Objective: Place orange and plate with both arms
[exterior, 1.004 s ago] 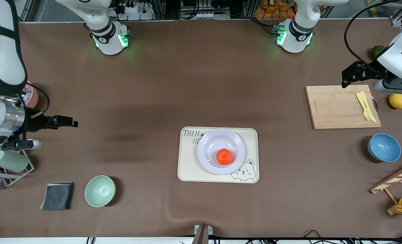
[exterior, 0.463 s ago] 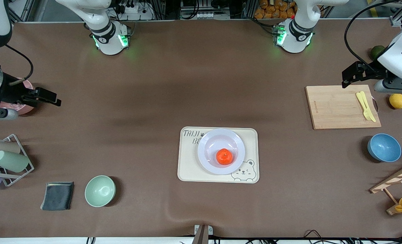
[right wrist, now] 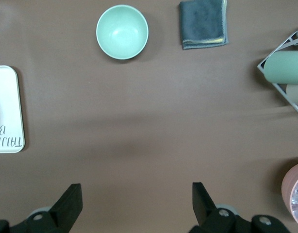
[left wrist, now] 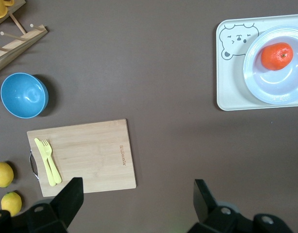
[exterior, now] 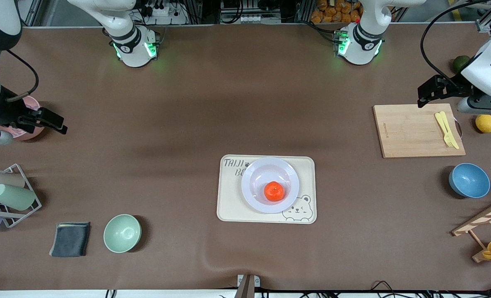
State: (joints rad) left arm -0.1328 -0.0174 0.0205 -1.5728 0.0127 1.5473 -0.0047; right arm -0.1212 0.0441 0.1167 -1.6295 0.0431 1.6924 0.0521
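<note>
The orange [exterior: 274, 191] sits on the plate [exterior: 287, 169], well apart from both empty, open grippers: left gripper [exterior: 429, 92] over the cutting board [exterior: 411, 136], right gripper [exterior: 51, 120] at its own end.

A brown mat [exterior: 187, 124] covers the table, with cables and metal framing [exterior: 245, 10] along its edge.

Brightness: even and rather bright in all three views.
Light source: from above, diffuse.
Shadows: soft, wide dark bands on the table [exterior: 179, 124]; small soft shadow beside the blue bowl [exterior: 469, 180].
Glare: weak shine on the plate [exterior: 289, 171]; green lamps glow at the arm bases.
Sharpness: clear; the fingers [left wrist: 71, 194] in the wrist views slightly soft.
</note>
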